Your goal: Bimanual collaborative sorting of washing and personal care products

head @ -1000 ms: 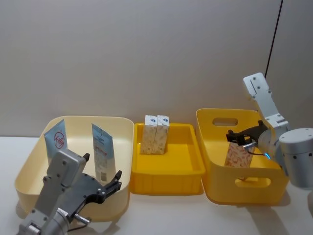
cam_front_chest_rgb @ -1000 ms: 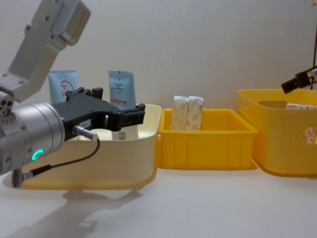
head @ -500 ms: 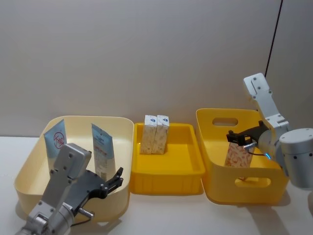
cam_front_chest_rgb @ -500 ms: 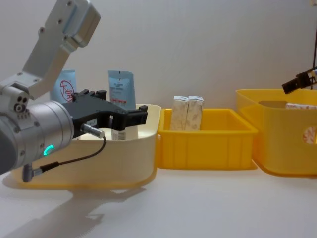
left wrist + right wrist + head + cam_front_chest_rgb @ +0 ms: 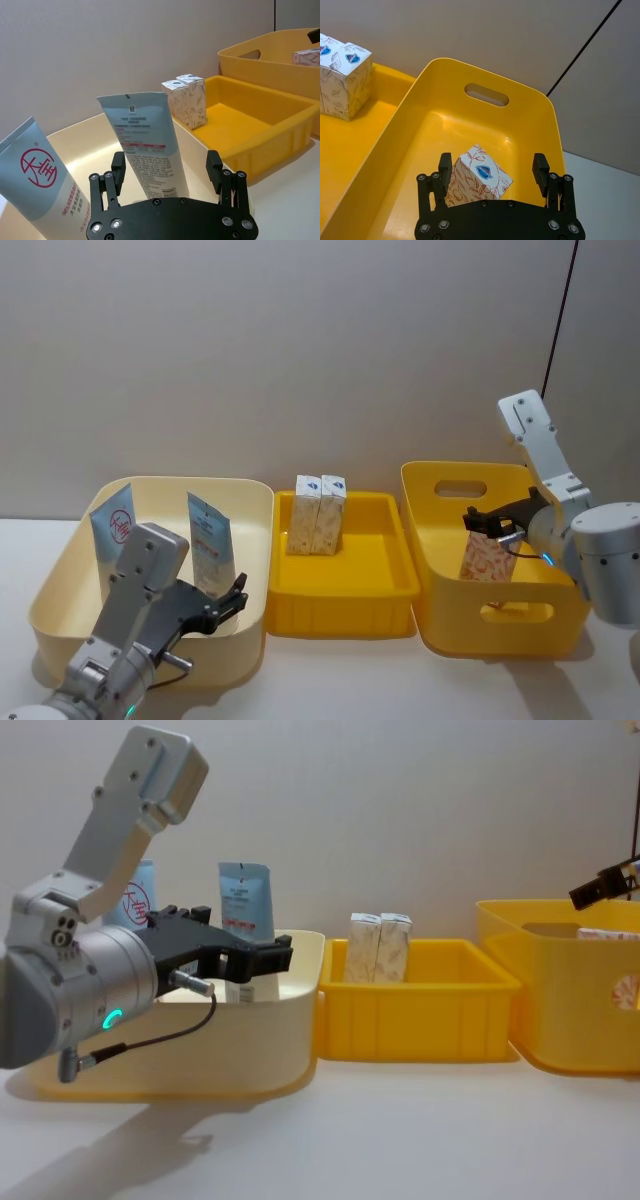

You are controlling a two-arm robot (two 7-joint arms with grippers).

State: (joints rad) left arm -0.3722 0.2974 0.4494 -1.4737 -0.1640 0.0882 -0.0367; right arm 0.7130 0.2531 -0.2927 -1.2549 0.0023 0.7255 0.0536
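The left gripper [image 5: 238, 597], wide open and empty, hovers over the cream bin [image 5: 60, 585] facing a tube [image 5: 210, 548] beside a second tube [image 5: 113, 530], while the right gripper [image 5: 491, 162], open too, straddles without gripping a carton [image 5: 477, 176] in the right bin [image 5: 440, 612], two more cartons [image 5: 318, 512] standing in the tray [image 5: 340, 617] between.

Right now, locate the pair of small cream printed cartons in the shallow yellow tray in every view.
Head view: carton pair at centre, back left in the shallow yellow plastic tray.
Chest view: carton pair at centre, above the tray's front wall.
Left wrist view: carton pair beyond the tall light-blue squeeze tube.
Right wrist view: carton pair beside the deep yellow plastic bin.
Shared landmark: that tray around them.
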